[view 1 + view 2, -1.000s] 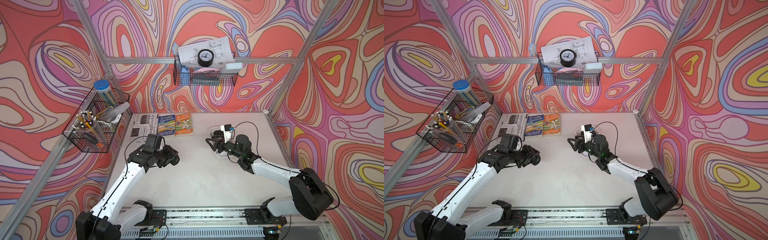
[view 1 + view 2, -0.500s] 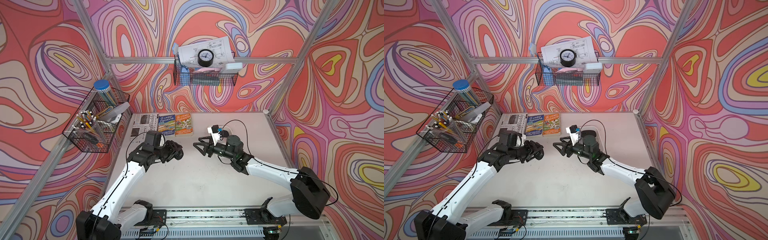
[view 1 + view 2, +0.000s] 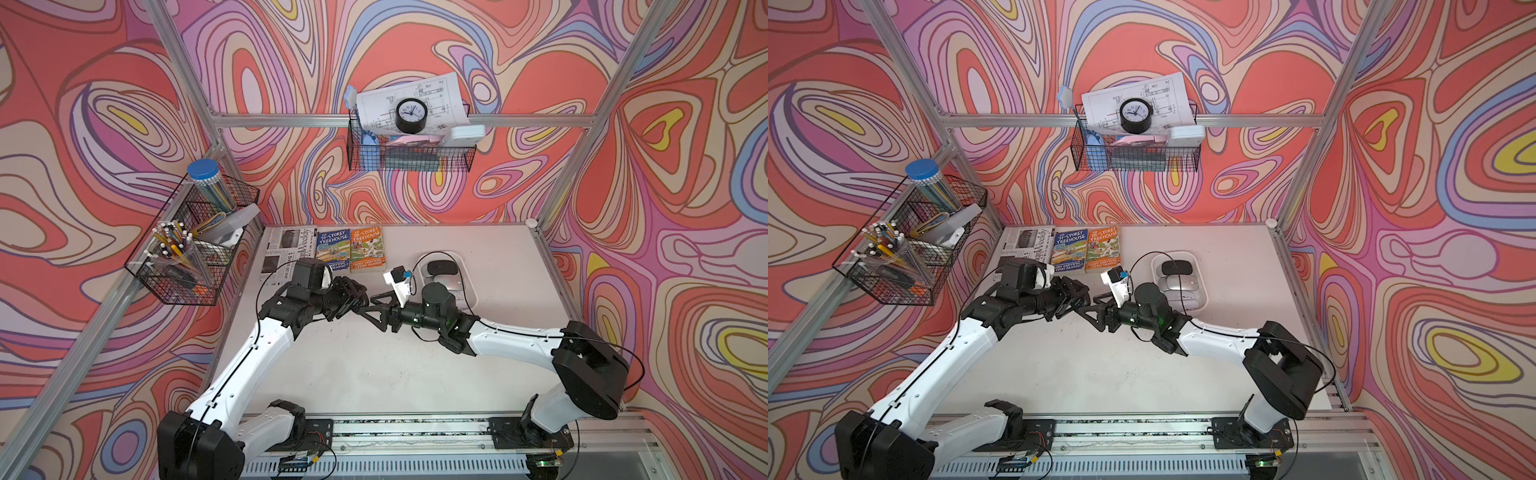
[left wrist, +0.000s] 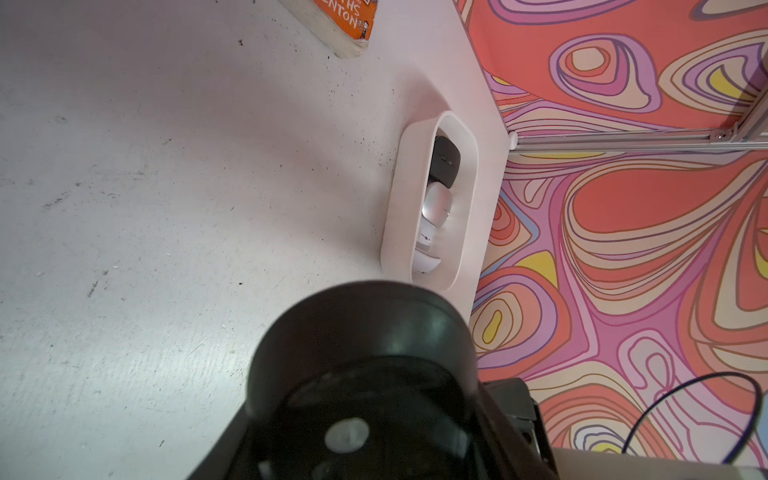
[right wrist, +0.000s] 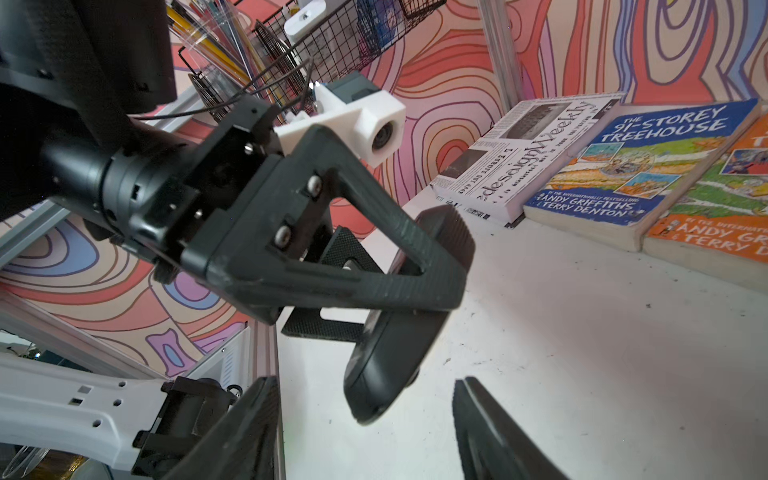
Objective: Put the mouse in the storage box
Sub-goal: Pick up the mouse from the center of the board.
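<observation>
A black mouse (image 5: 390,365) hangs above the table, with my left gripper (image 5: 374,274) shut on it. In the left wrist view the mouse (image 4: 365,353) fills the lower part and hides the jaws. My right gripper (image 5: 363,384) is open, and the mouse's free end points into the gap between its two fingers without touching them. In both top views the left gripper (image 3: 356,297) and right gripper (image 3: 368,305) meet tip to tip at mid-table. The white storage box (image 3: 467,270) (image 4: 399,216) stands at the back right and holds a black, a silver and a white mouse.
Two paperback books (image 3: 365,249) and a magazine (image 3: 286,249) lie along the back left of the table. A wire basket of pens (image 3: 187,253) hangs on the left wall. Another wire basket with a clock (image 3: 411,153) hangs on the back wall.
My right arm has swung left, away from the storage box, to face the left gripper. The left gripper has moved only a little with the mouse.
</observation>
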